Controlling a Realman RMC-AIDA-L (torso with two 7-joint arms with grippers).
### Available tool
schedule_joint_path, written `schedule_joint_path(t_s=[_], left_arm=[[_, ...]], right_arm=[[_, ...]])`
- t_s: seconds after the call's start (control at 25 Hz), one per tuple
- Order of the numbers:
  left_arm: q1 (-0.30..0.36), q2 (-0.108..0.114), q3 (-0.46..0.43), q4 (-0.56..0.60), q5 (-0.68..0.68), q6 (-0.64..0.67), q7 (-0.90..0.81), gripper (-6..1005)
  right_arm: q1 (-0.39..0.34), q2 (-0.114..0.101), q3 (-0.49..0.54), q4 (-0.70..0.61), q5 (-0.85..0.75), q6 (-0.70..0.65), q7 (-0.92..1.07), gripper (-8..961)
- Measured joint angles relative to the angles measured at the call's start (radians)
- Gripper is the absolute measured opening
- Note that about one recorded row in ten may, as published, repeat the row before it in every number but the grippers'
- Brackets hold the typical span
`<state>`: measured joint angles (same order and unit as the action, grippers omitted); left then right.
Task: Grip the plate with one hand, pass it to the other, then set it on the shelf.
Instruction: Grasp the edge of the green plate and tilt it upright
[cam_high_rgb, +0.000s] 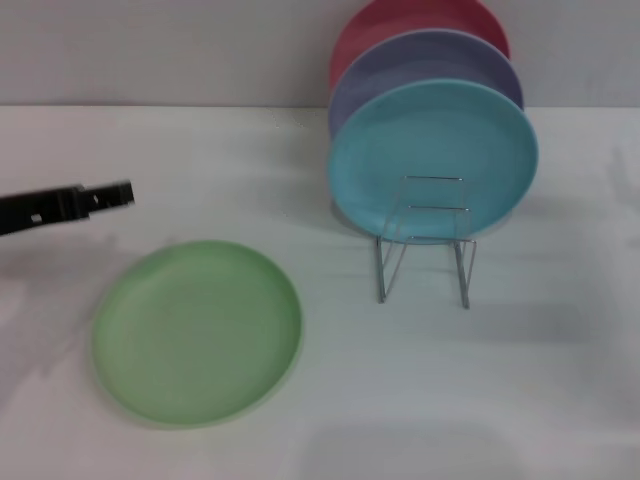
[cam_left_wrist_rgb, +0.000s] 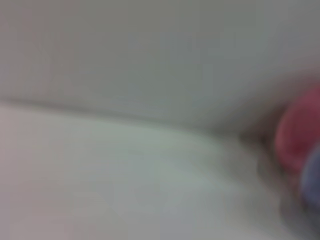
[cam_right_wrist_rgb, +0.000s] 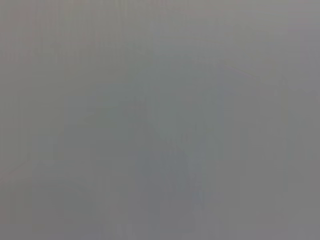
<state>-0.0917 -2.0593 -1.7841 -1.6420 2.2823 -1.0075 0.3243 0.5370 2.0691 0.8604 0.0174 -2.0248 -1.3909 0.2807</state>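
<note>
One green plate (cam_high_rgb: 197, 332) lies flat at your lower left; the left pincer (cam_high_rgb: 118, 194) hovers above it at mid-left, its opening unreadable, holding nothing.

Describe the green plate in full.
The green plate is round, plain light green, plastic-looking, with a shallow raised rim. It lies flat, face up, on the white table, to the robot's left of the rack. Nothing rests on it or grips it; the left gripper is beyond it, apart.
</note>
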Motion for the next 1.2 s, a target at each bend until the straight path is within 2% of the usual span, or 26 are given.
schedule_joint_path(t_s=[0.16, 0.4, 0.68, 1.04, 1.16, 1.2], left_arm=[[-0.065, -0.002, -0.008, -0.039, 0.177, -0.205, -0.149, 826], [-0.137, -0.005, 0.001, -0.044, 0.313, -0.356, -0.251, 826], [-0.183, -0.005, 0.033, -0.002, 0.4, -0.415, -0.307, 825], [-0.248, -0.005, 0.054, 0.115, 0.433, -0.418, -0.306, 812], [-0.265, -0.005, 0.066, 0.14, 0.449, -0.416, -0.304, 704], [-0.271, -0.005, 0.072, 0.149, 0.461, -0.414, -0.304, 704]], right_arm=[[0.012, -0.006, 0.024, -0.008, 0.0, -0.001, 0.0, 695], [0.025, -0.016, 0.032, -0.009, 0.0, -0.001, 0.0, 695], [0.029, -0.018, 0.032, -0.01, 0.0, -0.001, 0.0, 695], [0.025, -0.02, 0.032, -0.013, 0.0, 0.0, 0.0, 695], [0.024, -0.02, 0.032, -0.013, 0.0, 0.0, -0.001, 695], [0.023, -0.02, 0.032, -0.013, 0.0, 0.0, -0.001, 695]])
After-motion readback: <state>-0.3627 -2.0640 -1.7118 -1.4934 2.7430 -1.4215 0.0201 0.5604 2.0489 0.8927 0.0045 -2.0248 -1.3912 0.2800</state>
